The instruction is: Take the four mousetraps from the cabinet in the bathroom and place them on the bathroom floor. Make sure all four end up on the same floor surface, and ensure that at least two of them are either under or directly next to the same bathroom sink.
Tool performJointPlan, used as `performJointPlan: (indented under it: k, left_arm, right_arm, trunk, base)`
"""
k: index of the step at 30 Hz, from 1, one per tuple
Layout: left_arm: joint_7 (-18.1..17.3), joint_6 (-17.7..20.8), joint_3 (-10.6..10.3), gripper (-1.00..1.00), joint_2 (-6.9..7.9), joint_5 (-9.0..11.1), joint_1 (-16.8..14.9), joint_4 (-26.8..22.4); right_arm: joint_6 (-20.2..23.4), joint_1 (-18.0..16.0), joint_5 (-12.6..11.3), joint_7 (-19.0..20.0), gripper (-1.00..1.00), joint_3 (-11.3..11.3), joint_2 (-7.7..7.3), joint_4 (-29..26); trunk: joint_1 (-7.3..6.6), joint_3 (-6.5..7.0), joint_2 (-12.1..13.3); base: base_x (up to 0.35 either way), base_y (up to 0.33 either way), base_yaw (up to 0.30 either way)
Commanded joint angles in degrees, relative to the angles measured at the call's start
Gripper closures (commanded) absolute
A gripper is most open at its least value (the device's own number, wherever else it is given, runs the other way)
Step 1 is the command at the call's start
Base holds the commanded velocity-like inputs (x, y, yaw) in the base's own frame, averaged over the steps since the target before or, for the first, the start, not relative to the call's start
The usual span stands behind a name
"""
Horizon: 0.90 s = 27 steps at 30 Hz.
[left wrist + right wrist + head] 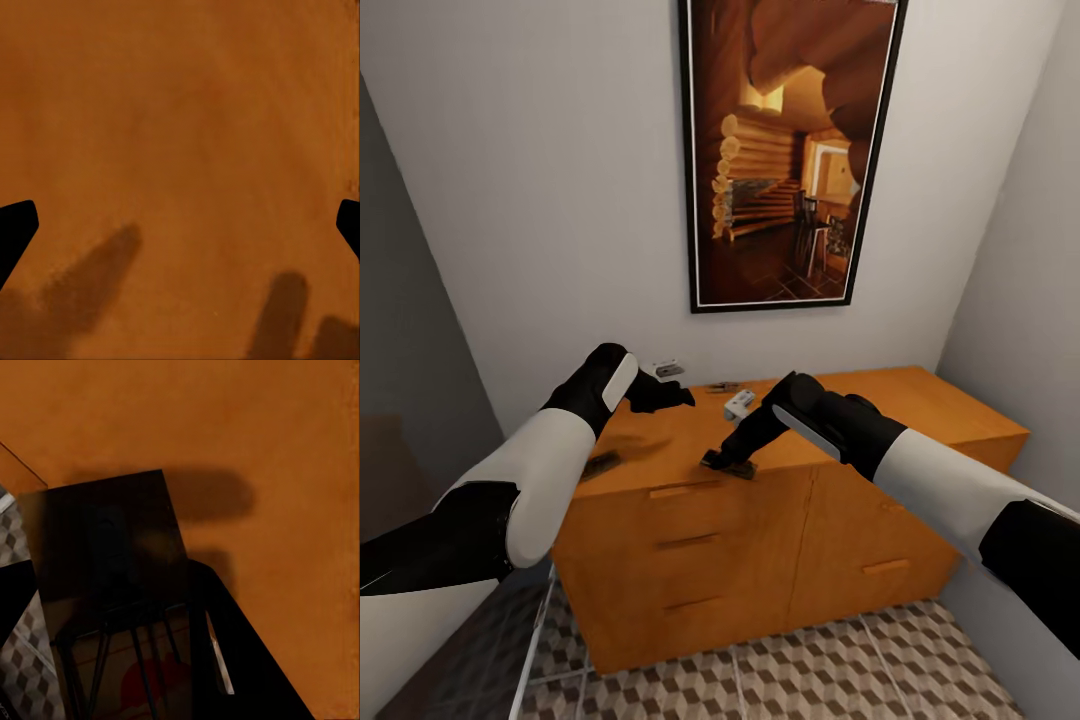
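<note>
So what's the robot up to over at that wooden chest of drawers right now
The robot is working over the top of the orange cabinet. Its right end effector is down at the front edge, closed on a mousetrap. The left end effector hovers open over bare wood near the back. Other mousetraps lie on the cabinet top: one by the left edge, more near the wall.

head: above, facing cabinet (840, 520) | wrists: close over its top
</note>
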Motion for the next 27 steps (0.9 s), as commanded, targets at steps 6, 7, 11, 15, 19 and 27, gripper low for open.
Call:
performJointPlan:
  k: [6,7,11,15,19,27]
  left_arm:
    - [-0.13,0.19,0.28,-1.00,0.01,-0.18,-0.02,-0.04]
    - [-0.11,0.18,0.28,-1.00,0.02,-0.18,-0.03,-0.04]
    - [-0.10,0.17,0.28,-1.00,0.04,-0.18,-0.01,-0.04]
    - [-0.09,0.17,0.28,-1.00,0.05,-0.18,0.01,-0.04]
    - [-0.09,0.17,0.28,-1.00,0.05,-0.18,-0.02,-0.04]
    - [-0.09,0.17,0.28,-1.00,0.05,-0.18,0.02,-0.04]
  right_arm:
    - [-0.02,-0.08,0.32,0.33,1.00,0.12,0.01,-0.05]
    - [-0.02,-0.08,0.32,0.33,1.00,0.11,0.01,-0.05]
    - [-0.03,-0.08,0.32,0.33,1.00,0.12,0.02,-0.10]
    - [-0.03,-0.08,0.32,0.33,1.00,0.13,0.02,-0.13]
    - [-0.03,-0.08,0.32,0.33,1.00,0.13,0.08,-0.14]
    - [-0.03,-0.08,0.32,0.33,1.00,0.13,0.11,-0.14]
  trunk:
    - [0.00,-0.06,-0.04]
    - [0.00,-0.06,-0.04]
    - [0.00,-0.06,-0.04]
    - [0.00,-0.06,-0.04]
    - [0.00,-0.06,-0.04]
    - [0.00,0.03,-0.04]
  base:
    - [-0.001,0.000,-0.296]
    - [0.000,0.000,-0.298]
    - [0.000,0.000,-0.298]
    - [0.000,0.000,-0.298]
    - [0.000,0.000,-0.298]
    - [0.000,0.000,-0.298]
